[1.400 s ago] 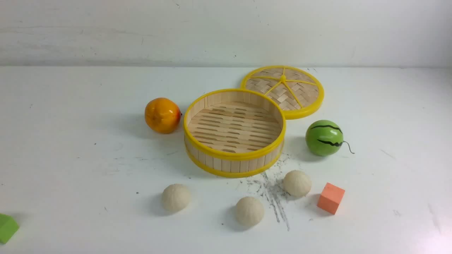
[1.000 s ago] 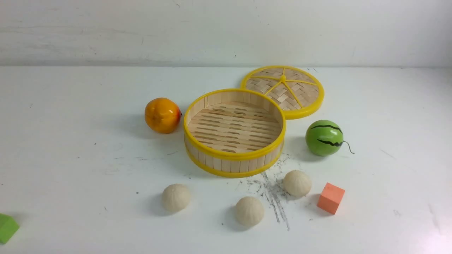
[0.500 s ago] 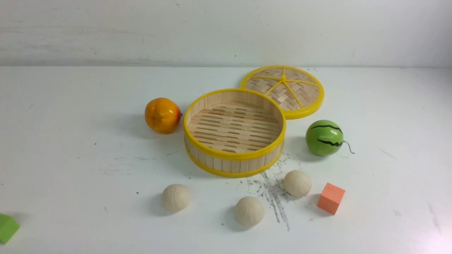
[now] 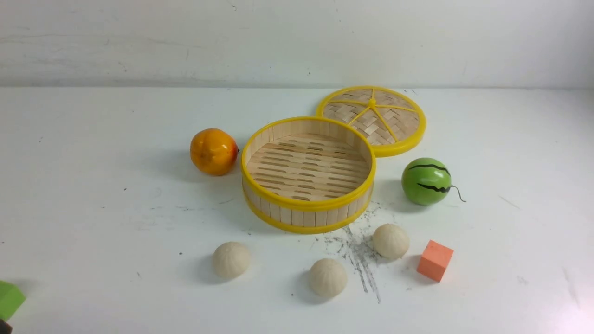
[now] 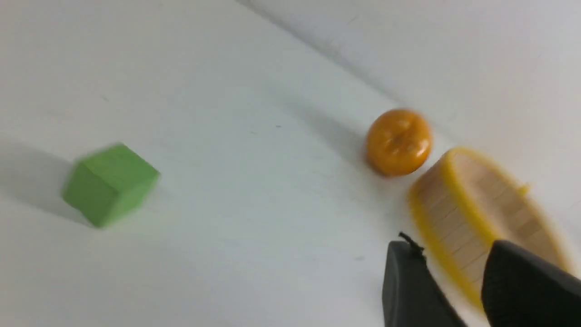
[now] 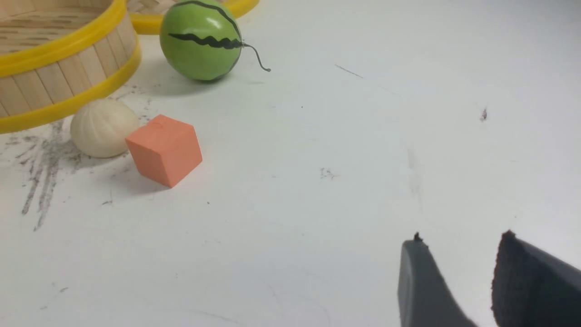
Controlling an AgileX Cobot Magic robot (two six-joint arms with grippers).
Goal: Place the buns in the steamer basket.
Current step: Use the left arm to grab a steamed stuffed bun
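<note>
3 buns (image 4: 328, 277) lie on the bench (image 4: 93, 232) in front of the empty steamer basket (image 4: 306, 204). Left tool (image 5: 451, 254) and right tool (image 6: 460, 245) are released, holding nothing. The rightmost bun (image 6: 103, 128), just beside the orange cube (image 6: 164, 149), looks nearest the right arm.

The white bench (image 4: 93, 208) carries an orange fruit (image 4: 213, 151) left of centre, a yellow-rimmed woven lid (image 4: 371, 119) further back, a striped watermelon ball (image 4: 426, 181) and salmon cube (image 4: 435, 260) at right, and a green cube (image 4: 9, 299) at the near left corner.

Dark grey tapered wedges form the left fingers (image 5: 408, 290) and right fingers (image 6: 531, 286), one right face rough-textured.
</note>
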